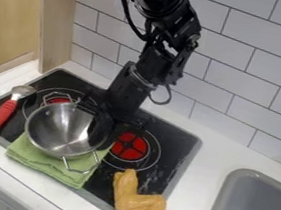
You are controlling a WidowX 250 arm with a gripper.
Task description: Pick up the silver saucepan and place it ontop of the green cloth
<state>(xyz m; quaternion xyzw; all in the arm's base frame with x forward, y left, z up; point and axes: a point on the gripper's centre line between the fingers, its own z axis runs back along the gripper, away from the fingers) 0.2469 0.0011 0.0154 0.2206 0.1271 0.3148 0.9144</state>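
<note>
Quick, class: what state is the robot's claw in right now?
Claw: at the edge of the silver saucepan; whether it is open or closed cannot be told.

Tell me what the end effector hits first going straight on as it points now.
End effector points down at the right-hand wall of the silver saucepan; that wall or its rim looks first. Depth is unclear, may already be touching.

Bright diffuse light, soft shadows, glinting saucepan (61,128)
</note>
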